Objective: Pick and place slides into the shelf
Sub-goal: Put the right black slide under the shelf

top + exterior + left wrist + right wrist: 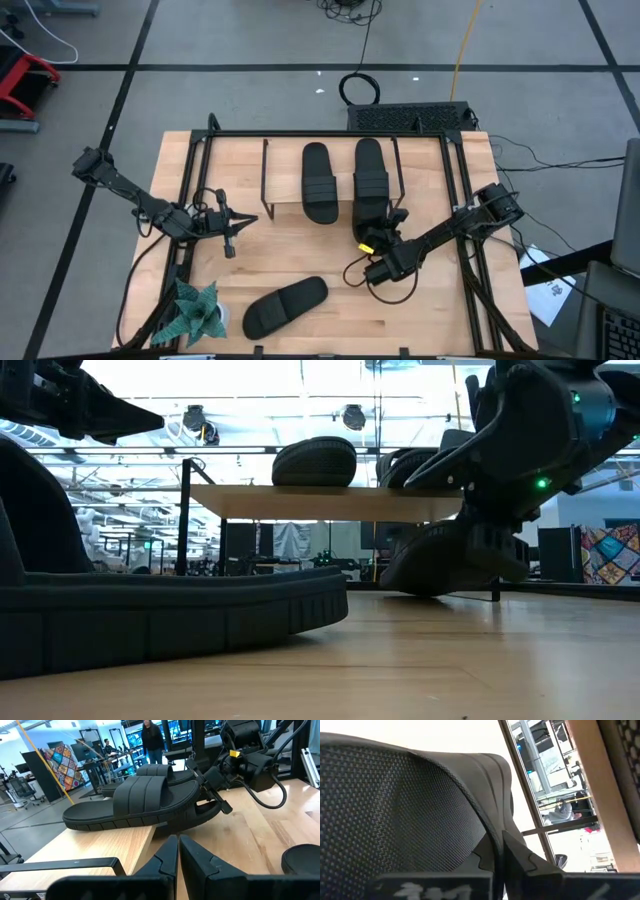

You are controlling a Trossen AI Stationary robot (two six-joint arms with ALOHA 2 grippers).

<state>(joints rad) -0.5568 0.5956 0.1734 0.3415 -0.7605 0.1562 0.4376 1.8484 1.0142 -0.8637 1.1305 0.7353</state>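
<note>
Two slides [345, 180] sit on the shelf [285, 208]. Right gripper [372, 238] pinches a third slide [200, 817] below it; push in next. Left gripper [232, 228] idles, closed, empty.

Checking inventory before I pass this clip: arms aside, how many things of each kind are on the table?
slides: 4
shelf: 1
plant: 1
Total: 6
</note>
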